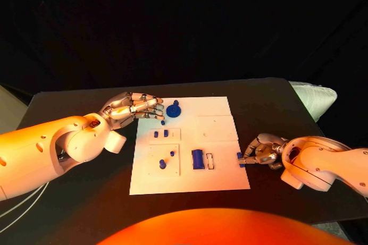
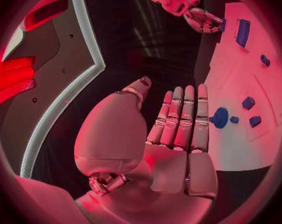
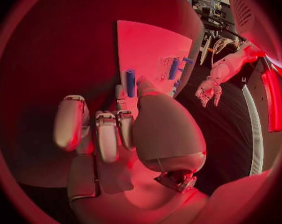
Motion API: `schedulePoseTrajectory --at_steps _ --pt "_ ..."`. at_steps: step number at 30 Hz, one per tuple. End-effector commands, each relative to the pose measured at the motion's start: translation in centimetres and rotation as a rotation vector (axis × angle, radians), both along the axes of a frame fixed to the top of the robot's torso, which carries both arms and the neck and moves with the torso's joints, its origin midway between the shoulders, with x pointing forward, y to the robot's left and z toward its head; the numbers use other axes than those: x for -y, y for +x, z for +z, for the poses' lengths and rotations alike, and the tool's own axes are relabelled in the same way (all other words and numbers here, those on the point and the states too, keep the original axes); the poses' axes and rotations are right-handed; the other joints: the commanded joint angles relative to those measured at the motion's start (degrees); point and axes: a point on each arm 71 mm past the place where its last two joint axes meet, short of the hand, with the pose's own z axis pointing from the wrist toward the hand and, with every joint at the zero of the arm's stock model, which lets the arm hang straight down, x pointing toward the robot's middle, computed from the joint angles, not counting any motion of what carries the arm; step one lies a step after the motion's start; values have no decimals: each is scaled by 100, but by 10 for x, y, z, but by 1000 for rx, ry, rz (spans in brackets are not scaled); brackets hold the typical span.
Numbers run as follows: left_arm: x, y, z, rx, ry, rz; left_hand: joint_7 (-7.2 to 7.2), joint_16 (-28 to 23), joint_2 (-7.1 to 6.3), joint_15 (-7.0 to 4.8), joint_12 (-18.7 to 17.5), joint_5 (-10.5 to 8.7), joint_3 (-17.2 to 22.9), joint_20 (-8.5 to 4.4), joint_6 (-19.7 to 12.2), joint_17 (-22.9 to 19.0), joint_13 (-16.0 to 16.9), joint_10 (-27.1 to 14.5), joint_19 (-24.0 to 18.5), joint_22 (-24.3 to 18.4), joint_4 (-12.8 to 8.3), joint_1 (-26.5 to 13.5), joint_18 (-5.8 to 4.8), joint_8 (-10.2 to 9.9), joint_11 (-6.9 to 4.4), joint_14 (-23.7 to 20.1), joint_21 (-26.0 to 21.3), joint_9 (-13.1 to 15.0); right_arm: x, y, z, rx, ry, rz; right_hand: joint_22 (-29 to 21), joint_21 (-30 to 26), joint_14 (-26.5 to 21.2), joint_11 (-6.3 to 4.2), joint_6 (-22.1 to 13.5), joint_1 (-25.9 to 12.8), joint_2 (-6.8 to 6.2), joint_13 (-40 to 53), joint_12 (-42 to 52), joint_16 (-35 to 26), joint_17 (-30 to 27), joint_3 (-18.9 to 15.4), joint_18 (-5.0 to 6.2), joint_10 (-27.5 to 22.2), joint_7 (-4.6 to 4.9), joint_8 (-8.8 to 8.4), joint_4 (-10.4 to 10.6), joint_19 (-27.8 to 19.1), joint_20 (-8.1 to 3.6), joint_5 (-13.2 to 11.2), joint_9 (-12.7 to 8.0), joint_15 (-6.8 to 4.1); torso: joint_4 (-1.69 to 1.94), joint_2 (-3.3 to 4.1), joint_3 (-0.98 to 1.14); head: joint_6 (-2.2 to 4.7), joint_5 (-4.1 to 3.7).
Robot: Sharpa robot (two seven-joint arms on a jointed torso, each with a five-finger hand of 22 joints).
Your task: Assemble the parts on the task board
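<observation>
Right wrist view: the right hand reaches for a small blue part with thumb and a fingertip at the edge of the white task board; the part's lower end is in view between the thumb and fingers. Head view: the left hand, fingers straight, side by side and holding nothing, hovers beside a round blue part at the board's far left corner. Further blue parts, including a long block, sit in recesses; their exact shapes are hard to make out.
</observation>
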Motion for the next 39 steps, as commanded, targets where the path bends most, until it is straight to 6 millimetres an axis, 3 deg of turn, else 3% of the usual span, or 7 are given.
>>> schedulePoseTrajectory --at_steps 1,7,11,15,26,29,39 --pt "1 -1 0 2 -1 -12 70 -39 0 13 -18 6 -30 7 4 9 3 -5 35 -11 8 62 63 18 32 -15 -31 -6 0 1 -4 1 -16 -5 805 34 574 -11 57 120 24 1181 17 0 1406 55 -1 321 -8 -10 -17 18 -16 -103 -1 7 -4 -1 0 1 10" --pt "2 -2 0 1 -3 -17 69 -41 2 14 -18 6 -31 8 5 9 3 -5 34 -13 8 65 63 18 32 -18 -34 -6 -5 -1 -13 -18 -24 -10 821 46 577 -51 140 334 146 1192 28 5 1420 253 -4 331 -54 23 -36 31 -44 -472 2 -27 -6 -9 3 1 24" --pt "2 -2 0 0 -3 -19 68 -43 5 15 -18 5 -32 8 6 9 3 -4 33 -15 9 68 63 18 32 -21 -36 -7 -7 -1 -16 -17 -35 -11 823 35 577 -69 154 445 190 1196 32 4 1418 383 -3 335 -74 31 -72 31 -57 -541 1 -42 0 -13 1 1 6" --pt "1 -2 0 -1 -3 -20 68 -43 5 15 -18 5 -32 8 6 9 3 -4 33 -15 9 68 63 18 32 -21 -36 -7 -9 0 -17 -11 -52 -6 826 37 576 -77 162 492 172 1193 26 3 1416 441 -4 332 -82 36 -97 33 -64 -532 0 -49 3 -7 -3 1 1" --pt "1 -2 0 -4 -2 -22 68 -45 12 15 -19 3 -33 9 5 10 3 -4 31 -19 11 75 62 17 32 -25 -41 -8 -11 1 -16 27 -39 -3 845 44 577 -101 192 558 111 1210 43 5 1422 828 -8 346 -104 43 -116 45 -86 -143 -15 -70 -6 -3 0 1 10" --pt "1 -2 0 -4 -1 -22 70 -46 19 16 -20 3 -32 10 4 11 2 -6 31 -21 15 77 63 17 33 -25 -44 -9 -11 0 -13 33 -10 2 851 34 578 -110 189 582 138 1215 48 6 1425 1127 -6 350 -115 50 -137 46 -101 -318 -16 -82 -10 -7 4 1 20" --pt "2 -1 -1 -8 1 -25 75 -47 34 16 -24 2 -31 10 1 14 1 -12 32 -25 21 82 64 13 36 -25 -48 -12 1 12 16 82 25 -2 880 51 580 -127 194 386 75 1248 89 10 1433 1791 -13 381 -132 126 -230 58 -110 -403 25 -92 -8 -7 -6 1 -21"
